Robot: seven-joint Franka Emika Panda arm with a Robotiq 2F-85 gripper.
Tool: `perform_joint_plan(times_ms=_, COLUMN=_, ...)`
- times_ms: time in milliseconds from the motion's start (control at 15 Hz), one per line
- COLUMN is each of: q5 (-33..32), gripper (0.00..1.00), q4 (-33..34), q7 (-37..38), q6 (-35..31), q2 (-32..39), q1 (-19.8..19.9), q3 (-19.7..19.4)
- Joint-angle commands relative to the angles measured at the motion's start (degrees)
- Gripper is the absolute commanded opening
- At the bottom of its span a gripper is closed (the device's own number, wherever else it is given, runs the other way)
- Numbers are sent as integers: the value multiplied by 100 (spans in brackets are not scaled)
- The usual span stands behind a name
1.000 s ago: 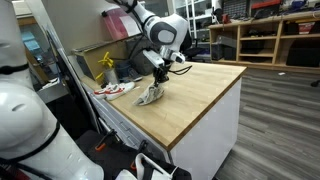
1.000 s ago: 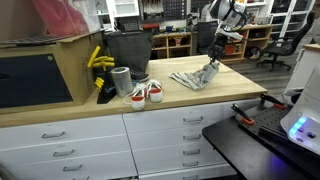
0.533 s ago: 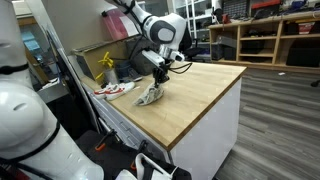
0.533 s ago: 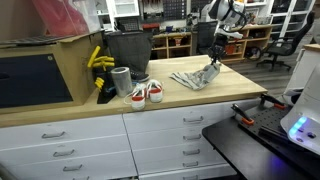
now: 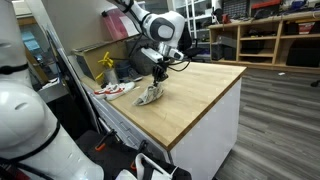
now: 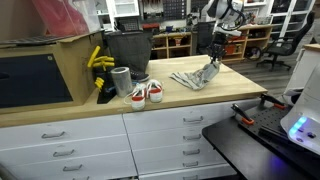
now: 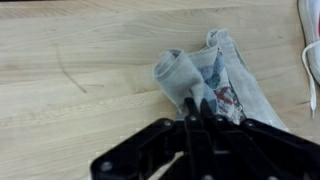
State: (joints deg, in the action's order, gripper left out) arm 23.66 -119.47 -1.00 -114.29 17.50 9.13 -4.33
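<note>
A pale patterned cloth [image 7: 228,82] lies crumpled on the wooden countertop [image 7: 70,60]. My gripper [image 7: 197,106] is shut on one folded edge of it, fingertips pressed together with fabric between them. In both exterior views the gripper [image 5: 159,77] [image 6: 213,66] stands just above the counter, holding that end of the cloth [image 5: 150,97] [image 6: 188,80] raised while the remainder rests flat on the wood. The pinched fold itself is visible at the fingertips in the wrist view.
A pair of red-and-white sneakers [image 6: 146,93] [image 5: 115,89] sits beside the cloth, with a grey cup [image 6: 121,80], a black bin [image 6: 126,50] and a yellow object [image 6: 97,62] behind. A cardboard box [image 6: 40,65] stands at the counter's end. The counter's edge [image 5: 205,115] drops to the floor.
</note>
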Motion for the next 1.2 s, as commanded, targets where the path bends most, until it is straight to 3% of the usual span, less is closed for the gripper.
perform_joint_plan(times_ms=0, q5=-184, gripper=2, q4=168, q7=558, q6=225, q2=6, q1=-143, q3=-26)
perform_joint_plan(times_ms=267, q5=-75, gripper=2, q4=349, q7=836, q6=357, q2=160, q1=-168, q3=-8)
perform_joint_plan(times_ms=600, q5=101, gripper=2, q4=872, q7=566, q6=939, q2=476, q1=122, q3=-90)
perform_joint_plan(times_ms=800, q5=-9, gripper=2, q4=1310, q7=878, q6=1269, q2=769, q1=197, q3=-189)
perform_joint_plan(times_ms=1133, q5=-47, gripper=2, q4=1378, q7=1183, q6=1210, q2=828, q1=134, q3=-210)
